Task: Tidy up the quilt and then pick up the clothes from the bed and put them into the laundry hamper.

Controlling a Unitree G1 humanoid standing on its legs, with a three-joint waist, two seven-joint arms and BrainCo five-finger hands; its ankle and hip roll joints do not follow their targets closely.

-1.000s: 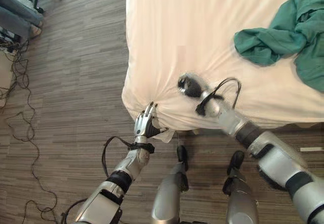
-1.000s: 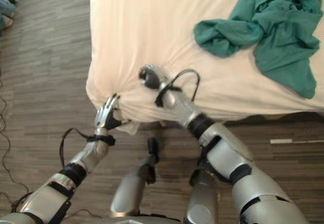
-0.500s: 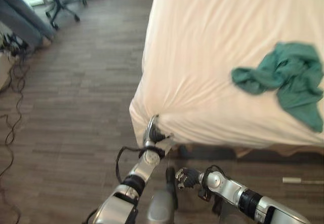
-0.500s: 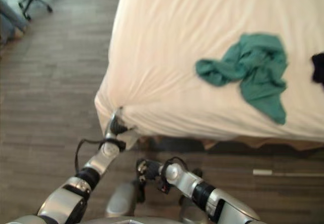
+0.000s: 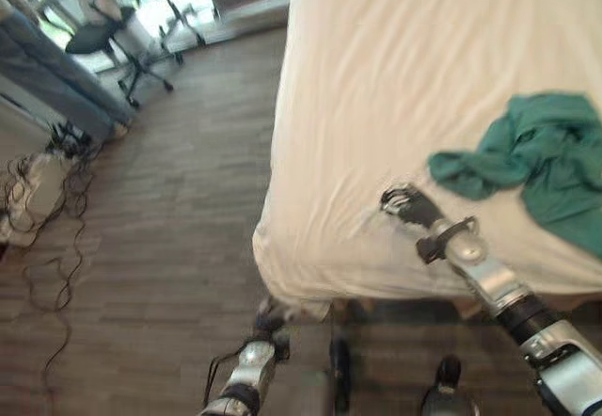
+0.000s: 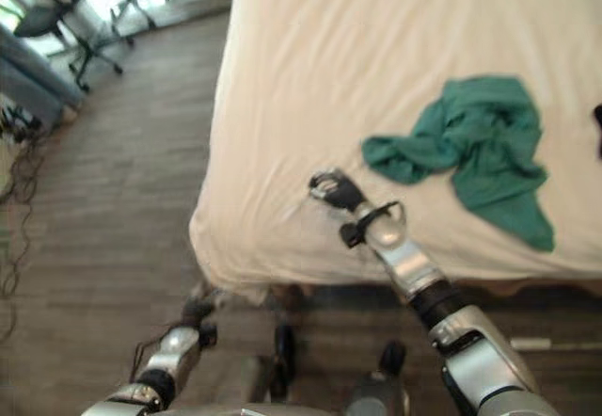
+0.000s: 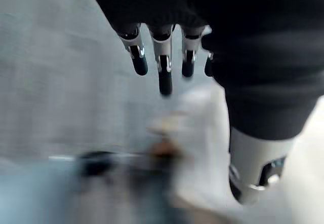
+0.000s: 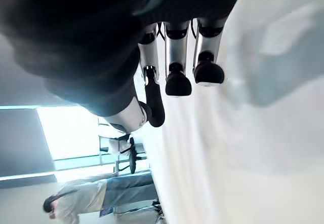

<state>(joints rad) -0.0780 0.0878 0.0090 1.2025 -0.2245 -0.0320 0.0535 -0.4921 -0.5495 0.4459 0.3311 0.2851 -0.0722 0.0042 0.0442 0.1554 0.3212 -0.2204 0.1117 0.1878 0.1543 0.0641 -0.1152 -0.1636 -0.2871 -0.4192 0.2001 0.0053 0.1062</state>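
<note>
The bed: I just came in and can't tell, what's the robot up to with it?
It is working on the cream quilt at the foot of the bed. The right robot hand rests on the quilt near the corner, fingers nearly closed. The left robot hand hangs low, under the corner, fingers straight and empty. A green garment lies crumpled on the quilt to the right, untouched.

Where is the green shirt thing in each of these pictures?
Left eye view: green garment at the right edge, on the cream quilt.
Right eye view: right of centre, same quilt.
Left wrist view: not in it.
Right wrist view: not in it.
Shared landmark: the right hand resting on the quilt beside it.
</note>
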